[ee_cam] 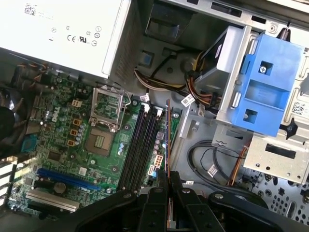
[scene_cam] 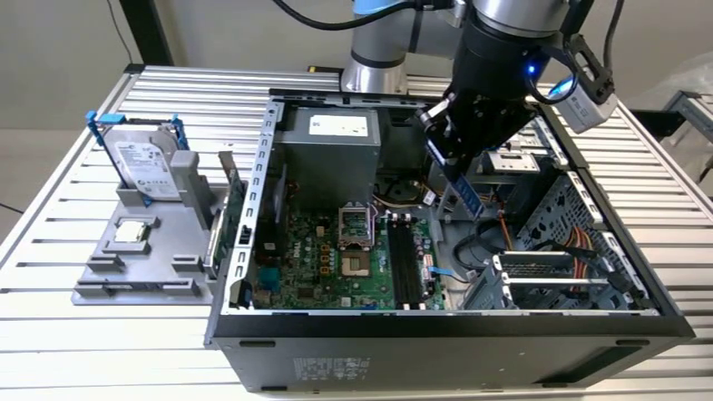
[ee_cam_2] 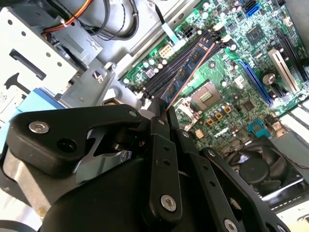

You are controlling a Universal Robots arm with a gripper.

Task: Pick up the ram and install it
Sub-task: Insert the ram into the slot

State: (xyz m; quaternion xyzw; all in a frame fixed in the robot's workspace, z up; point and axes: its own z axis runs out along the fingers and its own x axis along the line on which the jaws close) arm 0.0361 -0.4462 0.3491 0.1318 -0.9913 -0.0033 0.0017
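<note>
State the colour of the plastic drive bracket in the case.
The plastic drive bracket is blue; first wrist view.

The memory slots (ee_cam: 138, 147) lie unobstructed — blue drive cage (ee_cam: 264, 89) stands close beside.

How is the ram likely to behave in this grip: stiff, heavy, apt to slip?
Probably stiff: the ram juts straight from the gripper without sagging. Likely light, being a thin flat board. Held near its middle, it might pivot if pushed against the memory slots.
</note>
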